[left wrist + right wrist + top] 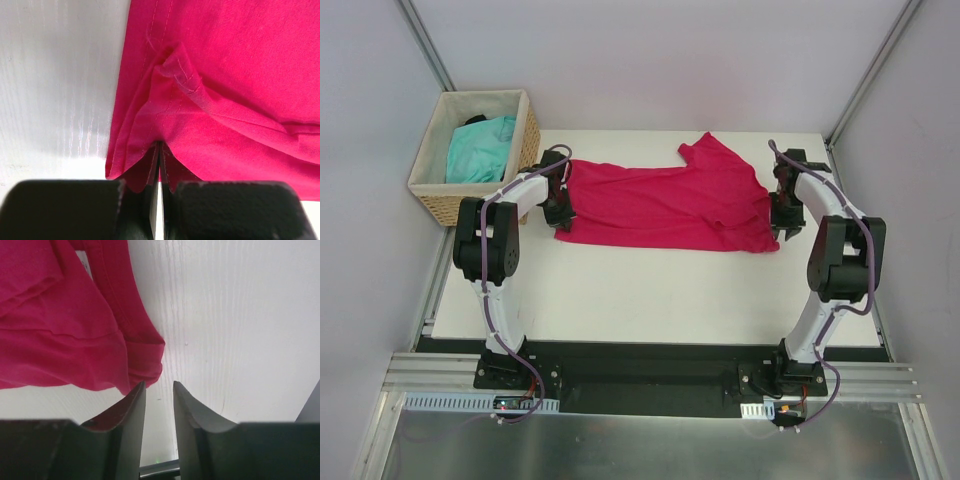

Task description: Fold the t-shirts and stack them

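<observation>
Early days on this one, I'd say. The pink t-shirt (665,205) is out on the table (650,300), stretched sideways between your two arms with one sleeve poking up toward the far edge. It looks spread out rather than folded, though there may be a doubled layer along the near side; hard to call from above.

Your left gripper (159,150) has its fingers pressed together on the shirt's left edge; you can see the fabric bunching up into the pinch. Your right gripper (159,387) is at the other end with its fingers apart and nothing between them; a rolled corner of the shirt lies just beside one fingertip, and I can't tell if it's touching.

The turquoise t-shirt (480,148) is crumpled in the wicker basket (445,205) at the far left corner, off the table, so it hasn't been started.

So what's left, as I read it: all the actual folds on the pink one, then pulling out and folding the turquoise one, then stacking; no stack exists yet.

Count: two t-shirts (one pink, one turquoise); one basket; two grippers, one clamped and one parted.
</observation>
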Controlling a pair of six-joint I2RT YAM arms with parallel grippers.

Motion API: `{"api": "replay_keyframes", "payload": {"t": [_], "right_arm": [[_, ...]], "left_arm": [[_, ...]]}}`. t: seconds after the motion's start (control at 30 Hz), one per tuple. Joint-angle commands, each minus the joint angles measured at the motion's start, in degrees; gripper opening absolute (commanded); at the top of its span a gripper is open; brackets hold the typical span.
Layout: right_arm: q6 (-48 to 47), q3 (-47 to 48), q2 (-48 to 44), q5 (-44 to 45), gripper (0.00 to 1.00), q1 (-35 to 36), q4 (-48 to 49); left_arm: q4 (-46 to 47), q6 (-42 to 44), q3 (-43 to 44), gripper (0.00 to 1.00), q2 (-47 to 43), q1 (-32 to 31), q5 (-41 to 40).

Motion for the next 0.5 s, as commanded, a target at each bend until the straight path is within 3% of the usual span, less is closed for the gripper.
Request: {"api": "replay_keyframes", "payload": {"t": [0.0,0.47], "right_arm": [[0.58,-1.76,-6.64,-0.28,0.36,0.36,-3.19],[2.16,-3.44,-7.09,-8.28,0.41,2.82,-0.64]], "left_arm": [[-1.91,0.52,1.21,0.0,1.43,-0.45,-0.91],[-2.17,1.05,2.26,0.0,1.87,-0.45,-0.64]]}}
